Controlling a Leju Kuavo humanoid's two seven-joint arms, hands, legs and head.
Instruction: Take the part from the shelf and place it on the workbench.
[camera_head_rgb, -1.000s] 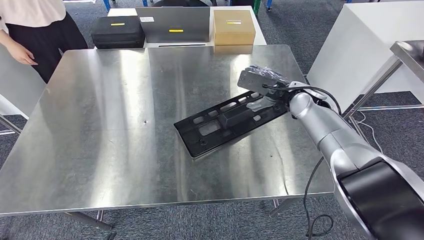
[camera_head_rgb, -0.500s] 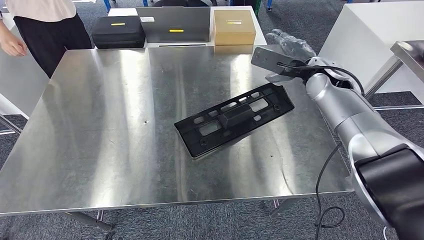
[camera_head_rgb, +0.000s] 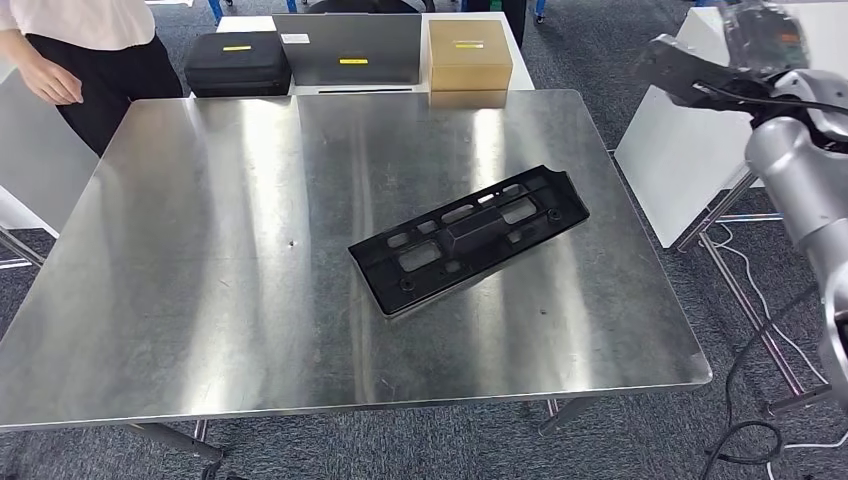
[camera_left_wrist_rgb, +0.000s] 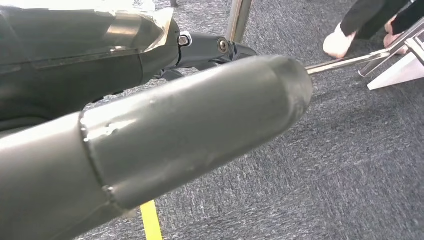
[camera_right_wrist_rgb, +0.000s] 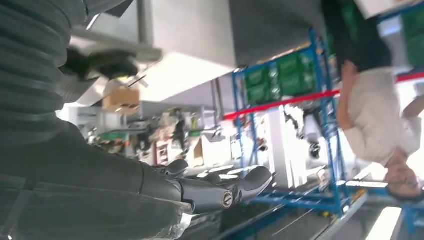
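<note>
On brushed-steel workbench (camera_head_rgb: 200, 300), flat slotted, seemingly plastic part (camera_head_rgb: 470, 237)

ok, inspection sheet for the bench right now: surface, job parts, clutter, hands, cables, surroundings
Surface: steel workbench, reflective, small dark speck left of centre.
Job's things: black slotted part lies flat on the bench, nothing touching it.
Clutter: black case, grey case and tan box on the white table behind the bench.
Hands: right hand raised beyond the bench's right edge, holding nothing; left hand hangs over the carpet, grip unclear.
Cables: black cable trails on the floor at right.
Surroundings: person at far left; grey carpet.
</note>
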